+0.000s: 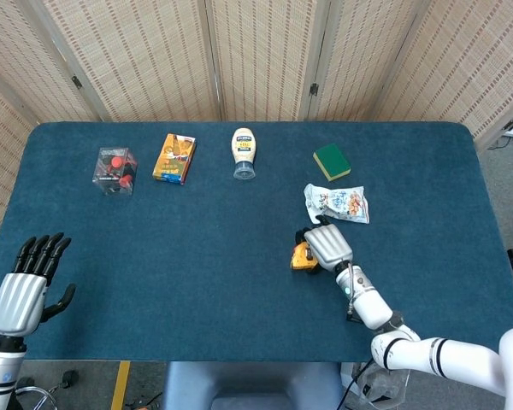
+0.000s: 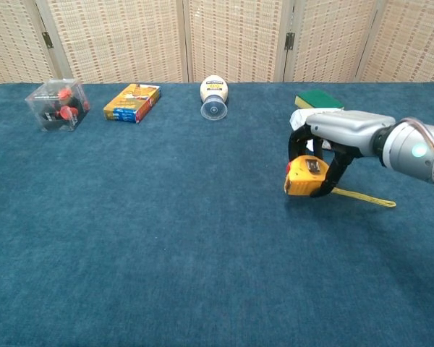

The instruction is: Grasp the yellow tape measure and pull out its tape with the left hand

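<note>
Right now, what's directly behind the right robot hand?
Behind the right robot hand lies the white snack packet, mostly hidden in the chest view; beyond it, the green sponge. The hand grips the yellow tape measure.

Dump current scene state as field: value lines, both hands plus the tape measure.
right hand: grips the yellow tape measure, fingers wrapped over its case
tape measure: seems raised off the blue cloth table; its yellow wrist strap trails to the right
left hand: open, at the near left table edge, holds nothing
tape pull: not yet begun
behind right hand: white crinkled snack packet, green sponge
</note>
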You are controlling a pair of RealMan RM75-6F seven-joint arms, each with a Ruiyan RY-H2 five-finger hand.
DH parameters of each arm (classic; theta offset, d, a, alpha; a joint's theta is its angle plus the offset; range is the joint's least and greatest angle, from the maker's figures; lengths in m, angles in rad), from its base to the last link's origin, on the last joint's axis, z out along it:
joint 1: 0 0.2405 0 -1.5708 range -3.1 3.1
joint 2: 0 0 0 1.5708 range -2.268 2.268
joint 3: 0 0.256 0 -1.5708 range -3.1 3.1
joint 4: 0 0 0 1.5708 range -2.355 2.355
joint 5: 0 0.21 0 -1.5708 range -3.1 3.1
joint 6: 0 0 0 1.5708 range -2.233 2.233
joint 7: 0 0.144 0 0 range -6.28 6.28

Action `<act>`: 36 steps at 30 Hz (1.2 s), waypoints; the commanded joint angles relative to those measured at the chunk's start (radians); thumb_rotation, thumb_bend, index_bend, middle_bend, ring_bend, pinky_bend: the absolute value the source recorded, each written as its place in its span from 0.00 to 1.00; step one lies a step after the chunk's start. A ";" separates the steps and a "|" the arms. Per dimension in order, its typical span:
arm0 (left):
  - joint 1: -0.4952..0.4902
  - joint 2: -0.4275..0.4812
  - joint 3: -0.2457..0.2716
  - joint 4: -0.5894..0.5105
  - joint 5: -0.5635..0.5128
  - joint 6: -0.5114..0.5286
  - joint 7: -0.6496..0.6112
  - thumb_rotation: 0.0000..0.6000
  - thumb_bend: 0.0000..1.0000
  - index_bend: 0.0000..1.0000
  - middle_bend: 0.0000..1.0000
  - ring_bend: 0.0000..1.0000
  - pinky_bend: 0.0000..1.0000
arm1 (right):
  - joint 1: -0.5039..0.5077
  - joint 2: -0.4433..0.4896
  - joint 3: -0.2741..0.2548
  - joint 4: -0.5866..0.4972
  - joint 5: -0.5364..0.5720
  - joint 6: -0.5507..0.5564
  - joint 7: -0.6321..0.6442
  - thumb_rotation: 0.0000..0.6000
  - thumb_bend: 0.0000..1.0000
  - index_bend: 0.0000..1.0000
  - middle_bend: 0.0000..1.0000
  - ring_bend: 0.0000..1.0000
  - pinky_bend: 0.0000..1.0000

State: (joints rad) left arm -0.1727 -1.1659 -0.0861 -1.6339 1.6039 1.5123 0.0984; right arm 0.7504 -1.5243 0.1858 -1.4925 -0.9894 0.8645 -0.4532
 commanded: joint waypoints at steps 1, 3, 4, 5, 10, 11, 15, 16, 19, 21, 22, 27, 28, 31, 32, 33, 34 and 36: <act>-0.030 -0.001 -0.023 -0.022 0.015 -0.012 0.000 1.00 0.43 0.14 0.13 0.10 0.04 | 0.017 0.060 0.029 -0.085 0.036 0.012 -0.018 1.00 0.15 0.63 0.58 0.45 0.11; -0.055 -0.013 -0.041 -0.042 0.016 -0.023 -0.001 1.00 0.43 0.17 0.15 0.13 0.07 | 0.027 0.089 0.049 -0.138 0.069 0.009 -0.017 1.00 0.15 0.63 0.58 0.45 0.11; -0.071 -0.022 -0.052 -0.054 0.016 -0.031 -0.003 1.00 0.43 0.17 0.16 0.15 0.10 | 0.034 0.104 0.058 -0.165 0.089 0.006 -0.017 1.00 0.15 0.63 0.58 0.45 0.11; -0.083 -0.030 -0.060 -0.063 0.016 -0.039 -0.007 1.00 0.43 0.17 0.17 0.17 0.15 | 0.040 0.113 0.065 -0.181 0.101 0.007 -0.020 1.00 0.15 0.63 0.58 0.45 0.11; -0.152 -0.083 -0.112 -0.119 -0.026 -0.089 -0.042 1.00 0.40 0.16 0.22 0.26 0.30 | 0.075 0.140 0.088 -0.244 0.156 0.015 -0.028 1.00 0.15 0.63 0.58 0.45 0.11; -0.163 -0.094 -0.120 -0.126 -0.037 -0.099 -0.044 1.00 0.38 0.16 0.22 0.27 0.31 | 0.082 0.143 0.092 -0.252 0.166 0.016 -0.029 1.00 0.15 0.63 0.58 0.45 0.11; -0.209 -0.137 -0.141 -0.155 -0.101 -0.161 -0.029 1.00 0.36 0.16 0.23 0.28 0.30 | 0.112 0.154 0.106 -0.279 0.211 0.024 -0.035 1.00 0.15 0.63 0.58 0.45 0.11; -0.219 -0.145 -0.144 -0.161 -0.115 -0.177 -0.020 1.00 0.35 0.16 0.23 0.27 0.30 | 0.119 0.155 0.109 -0.284 0.221 0.027 -0.039 1.00 0.15 0.63 0.58 0.45 0.11; -0.249 -0.172 -0.151 -0.178 -0.173 -0.223 0.038 1.00 0.35 0.12 0.23 0.26 0.26 | 0.144 0.158 0.115 -0.298 0.256 0.036 -0.050 1.00 0.15 0.63 0.58 0.45 0.11; -0.266 -0.197 -0.160 -0.192 -0.228 -0.246 0.093 1.00 0.34 0.08 0.22 0.23 0.22 | 0.164 0.155 0.119 -0.303 0.287 0.037 -0.055 1.00 0.15 0.63 0.58 0.45 0.11; -0.274 -0.210 -0.165 -0.198 -0.251 -0.252 0.114 1.00 0.34 0.07 0.21 0.22 0.20 | 0.173 0.152 0.121 -0.301 0.300 0.038 -0.057 1.00 0.15 0.63 0.58 0.45 0.11; -0.312 -0.270 -0.198 -0.225 -0.385 -0.276 0.189 1.00 0.34 0.01 0.18 0.19 0.16 | 0.228 0.127 0.129 -0.288 0.360 0.041 -0.073 1.00 0.15 0.63 0.58 0.45 0.11; -0.316 -0.273 -0.202 -0.233 -0.408 -0.281 0.194 1.00 0.34 0.01 0.17 0.18 0.15 | 0.239 0.122 0.130 -0.285 0.366 0.039 -0.076 1.00 0.15 0.63 0.58 0.45 0.11; -0.323 -0.271 -0.207 -0.265 -0.476 -0.291 0.218 1.00 0.34 0.00 0.12 0.13 0.08 | 0.275 0.108 0.131 -0.271 0.382 0.027 -0.084 1.00 0.15 0.63 0.58 0.45 0.11; -0.324 -0.272 -0.207 -0.270 -0.486 -0.286 0.224 1.00 0.34 0.00 0.10 0.12 0.06 | 0.285 0.104 0.130 -0.266 0.384 0.025 -0.088 1.00 0.15 0.63 0.58 0.45 0.11; -0.324 -0.275 -0.207 -0.272 -0.493 -0.279 0.231 1.00 0.34 0.00 0.08 0.10 0.05 | 0.295 0.099 0.129 -0.262 0.388 0.024 -0.093 1.00 0.15 0.63 0.58 0.45 0.11; -0.324 -0.279 -0.206 -0.274 -0.500 -0.273 0.237 1.00 0.34 0.00 0.06 0.08 0.04 | 0.306 0.093 0.128 -0.258 0.393 0.024 -0.098 1.00 0.15 0.63 0.58 0.45 0.11; -0.324 -0.285 -0.207 -0.284 -0.530 -0.262 0.246 1.00 0.34 0.00 0.02 0.04 0.03 | 0.331 0.078 0.129 -0.250 0.409 0.024 -0.108 1.00 0.15 0.63 0.58 0.45 0.11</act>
State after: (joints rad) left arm -0.4941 -1.4438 -0.2902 -1.9078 1.0921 1.2418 0.3361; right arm 1.0666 -1.4345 0.3146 -1.7506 -0.5917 0.8901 -0.5526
